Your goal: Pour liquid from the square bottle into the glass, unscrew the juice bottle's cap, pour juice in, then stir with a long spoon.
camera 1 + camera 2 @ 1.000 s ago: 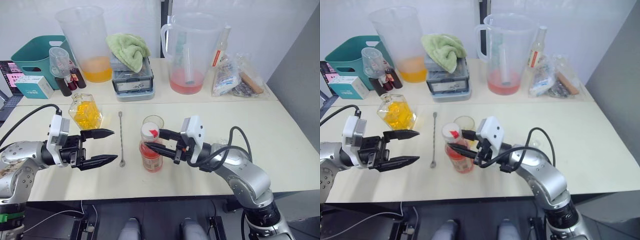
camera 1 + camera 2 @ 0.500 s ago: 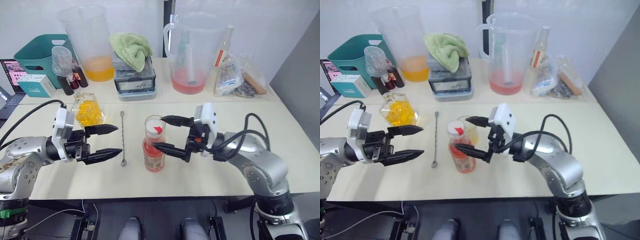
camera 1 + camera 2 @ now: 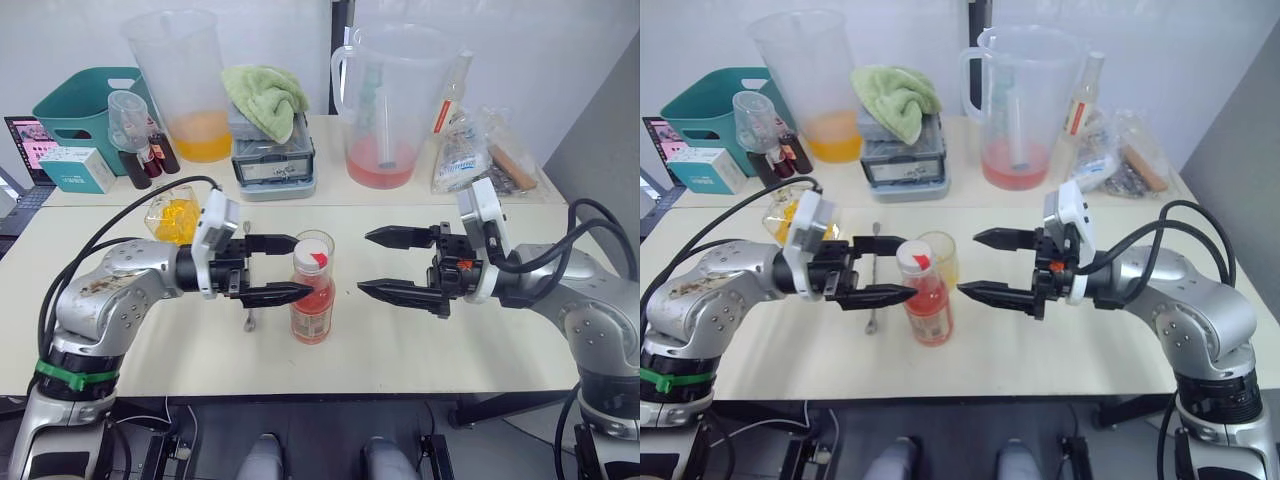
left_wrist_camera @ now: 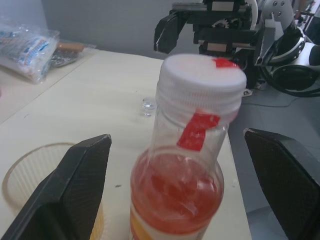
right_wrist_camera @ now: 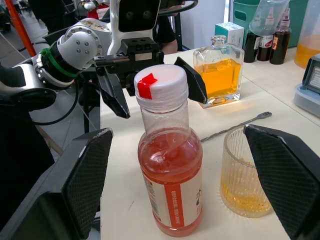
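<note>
Spread wide and holding nothing, the left gripper (image 3: 274, 268) points its two black fingers at the one juice bottle (image 3: 312, 303), the tips just short of it. One white cap (image 3: 312, 261) is screwed on top. One glass (image 3: 937, 256), a little amber in its base, stands just behind the bottle. One long spoon (image 5: 235, 126) lies under the left fingers. The right gripper (image 3: 382, 262), equally wide apart and empty, faces the bottle from near its far side.

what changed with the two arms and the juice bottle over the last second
The right gripper, jaws open, has pulled back from the juice bottle toward the robot's right. The left gripper, jaws open, has moved in to the bottle's neck. The bottle, its cap, the glass and the long spoon stayed put.
</note>
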Robot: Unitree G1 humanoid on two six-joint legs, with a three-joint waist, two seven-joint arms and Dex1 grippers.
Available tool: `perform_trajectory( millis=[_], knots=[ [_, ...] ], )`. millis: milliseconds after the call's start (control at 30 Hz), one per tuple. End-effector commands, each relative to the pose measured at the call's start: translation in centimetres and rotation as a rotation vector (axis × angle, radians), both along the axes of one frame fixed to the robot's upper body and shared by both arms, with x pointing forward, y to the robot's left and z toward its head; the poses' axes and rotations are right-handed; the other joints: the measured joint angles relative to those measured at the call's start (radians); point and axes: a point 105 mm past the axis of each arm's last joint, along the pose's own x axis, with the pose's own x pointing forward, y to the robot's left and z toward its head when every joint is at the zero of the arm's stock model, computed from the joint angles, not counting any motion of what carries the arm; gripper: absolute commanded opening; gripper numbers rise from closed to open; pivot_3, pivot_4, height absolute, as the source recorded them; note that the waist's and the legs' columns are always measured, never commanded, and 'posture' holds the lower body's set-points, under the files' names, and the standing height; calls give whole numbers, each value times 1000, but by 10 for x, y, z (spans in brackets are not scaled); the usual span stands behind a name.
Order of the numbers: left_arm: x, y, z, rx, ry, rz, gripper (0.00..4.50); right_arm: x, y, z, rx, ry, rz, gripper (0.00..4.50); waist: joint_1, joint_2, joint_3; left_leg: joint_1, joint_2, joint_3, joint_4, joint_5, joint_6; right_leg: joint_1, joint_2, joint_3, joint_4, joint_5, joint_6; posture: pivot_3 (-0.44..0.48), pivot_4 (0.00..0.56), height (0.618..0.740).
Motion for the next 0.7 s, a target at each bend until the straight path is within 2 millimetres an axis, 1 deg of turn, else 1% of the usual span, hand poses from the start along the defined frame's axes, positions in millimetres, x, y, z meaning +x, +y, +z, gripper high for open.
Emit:
perform_trajectory(
  millis=[33,200,433,533,700],
  knots=[
    [-1,-4,7,-7,-31,-33,4500,-4,2,6,-12,-34,16,4452,0,0,0,0,0,0,0,0,0,0,0,0,0,0,0,0,150,740],
    [0,-7,1,2,0,-61,4500,-5,4,6,-15,-41,12,4452,1,0,0,-2,0,0,2,0,0,-1,0,-1,0,0,0,0,150,740],
    [3,-10,-1,-4,4,-81,4500,-5,5,7,-9,-52,3,4452,2,0,0,-3,0,0,3,0,0,-1,0,-1,0,0,0,0,150,740],
    [3,-11,-1,-8,2,-81,3695,-6,6,8,-7,-55,3,4500,2,0,0,-3,0,0,4,0,1,-1,0,-1,0,0,0,0,150,740],
    [4,-11,-3,-8,-8,-83,1989,-9,10,8,0,-59,7,4500,3,0,0,-3,0,0,4,0,1,-1,0,-1,0,0,0,0,150,740]
  ],
)
